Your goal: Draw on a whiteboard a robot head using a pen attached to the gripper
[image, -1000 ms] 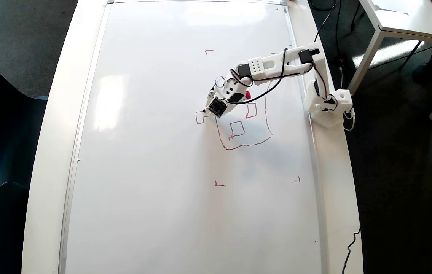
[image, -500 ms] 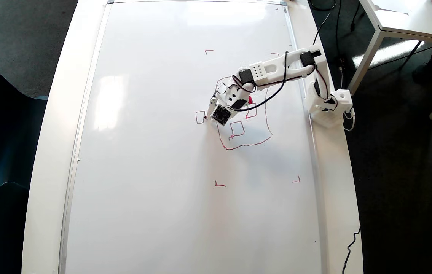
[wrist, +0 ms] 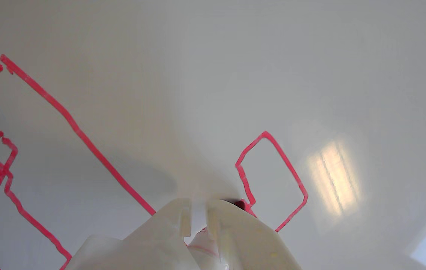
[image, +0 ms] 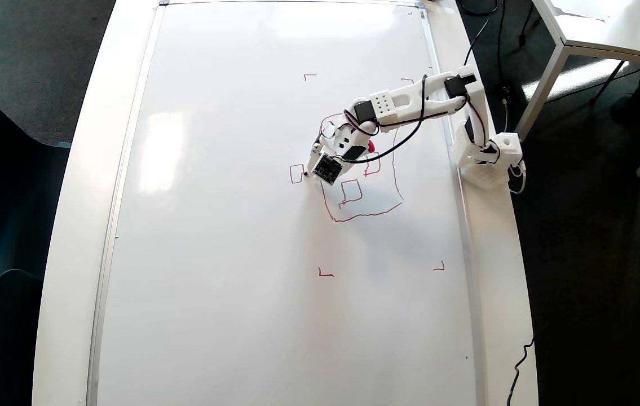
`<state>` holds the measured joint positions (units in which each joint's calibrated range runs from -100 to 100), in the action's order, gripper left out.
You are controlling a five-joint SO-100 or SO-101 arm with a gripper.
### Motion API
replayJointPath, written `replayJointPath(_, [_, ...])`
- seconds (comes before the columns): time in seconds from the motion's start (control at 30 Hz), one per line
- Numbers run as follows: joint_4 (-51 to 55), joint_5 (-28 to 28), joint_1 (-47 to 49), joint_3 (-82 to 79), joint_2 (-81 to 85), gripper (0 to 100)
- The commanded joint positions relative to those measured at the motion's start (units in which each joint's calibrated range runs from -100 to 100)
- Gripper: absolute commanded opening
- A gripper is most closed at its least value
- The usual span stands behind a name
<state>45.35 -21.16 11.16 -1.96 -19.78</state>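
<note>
The whiteboard [image: 229, 237] fills the table under the overhead view. The robot head [image: 366, 213] is a red outline near the arm, with small squares [image: 352, 192] inside it. A small red square [image: 296, 173] sits just left of the outline. My gripper [image: 311, 168] hovers at that square's right side, shut on the pen [image: 371, 146], whose tip touches the board there. In the wrist view the gripper [wrist: 197, 208] shows two pale fingers [wrist: 235, 232] with a slim gap, the dark pen tip [wrist: 236, 204] peeking past the right one at the small square [wrist: 291, 176].
The arm's base [image: 489, 160] is clamped at the board's right edge, with black cables trailing off. Tiny red corner marks [image: 325, 274] lie around the drawing. Another white table [image: 607, 34] stands at the upper right; dark chairs are at the left.
The pen tip moved down the small square's right side, closing its outline, and the arm shifted slightly right. Little has moved in the last half second.
</note>
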Motion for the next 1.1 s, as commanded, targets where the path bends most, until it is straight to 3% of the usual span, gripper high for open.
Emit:
replayJointPath(0.0, [0.3, 0.0, -0.5, 2.1, 6.5, 1])
replayJointPath(0.47, [9.3, 0.3, -0.2, -1.2, 17.6, 1])
replayJointPath(1.07, [9.0, 0.2, -0.7, -48.8, 58.1, 1])
